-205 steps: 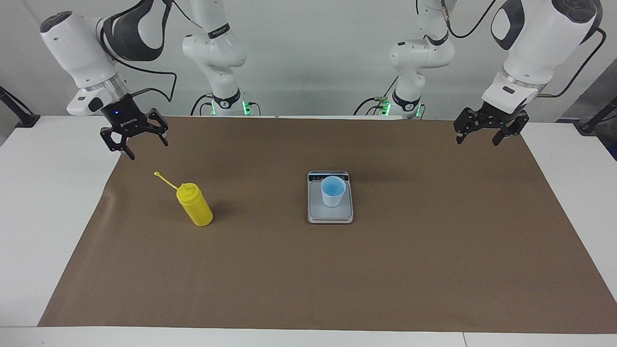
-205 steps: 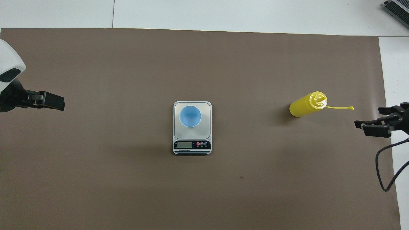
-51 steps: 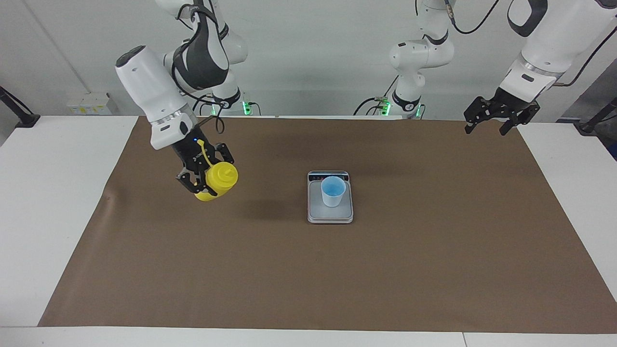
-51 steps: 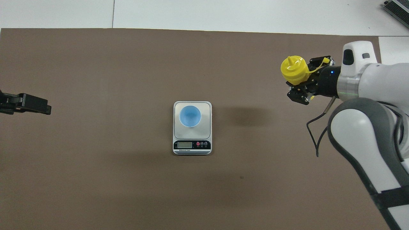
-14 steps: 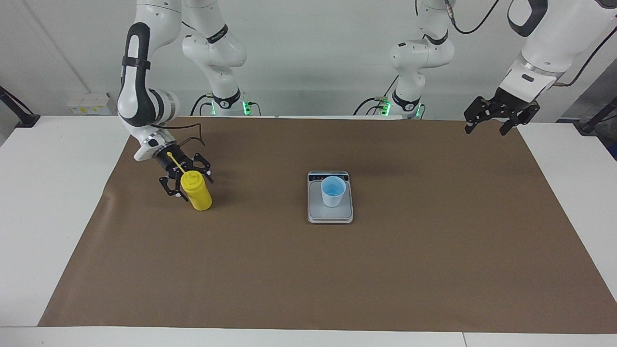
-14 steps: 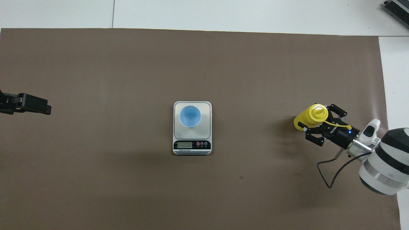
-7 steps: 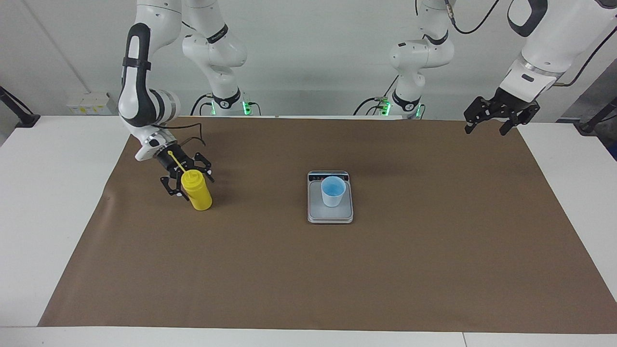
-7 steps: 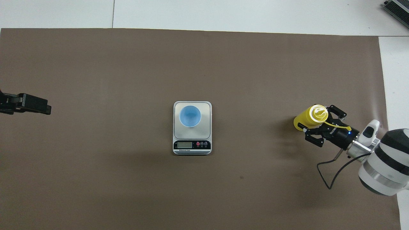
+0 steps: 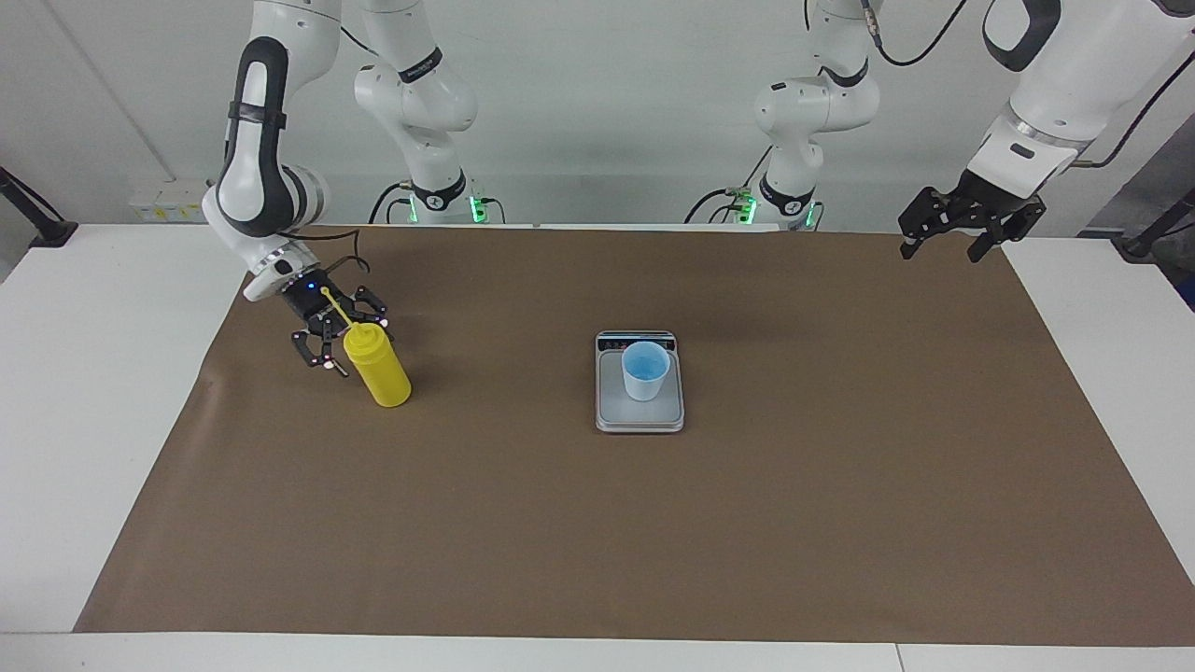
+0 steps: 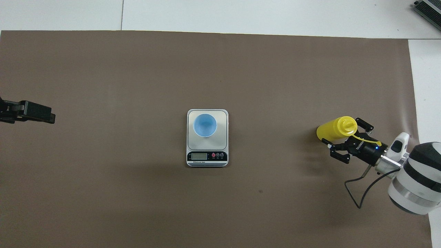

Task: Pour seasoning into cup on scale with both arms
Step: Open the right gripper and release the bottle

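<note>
- You have one bottle, one cup, one scale, and two arms, each with one gripper.
- The bottle stands upright on the brown mat at the left of the facing view, level with the scale; in the overhead view it is right of centre, at mid-height.
- Its cap strap slants up from the cone top and lies across the right gripper's body.
- Your right gripper is at the bottle's upper part, low over the mat, with its jaws spread wide. One finger shows on each side of the bottle's top; you cannot tell whether either touches it.
- The cup stands upright on the scale's platform at the centre of both views, toward the end away from the display strip.
- Your left gripper waits in the air at the upper right of the facing view, over the mat's corner, jaws open and holding nothing.
</note>
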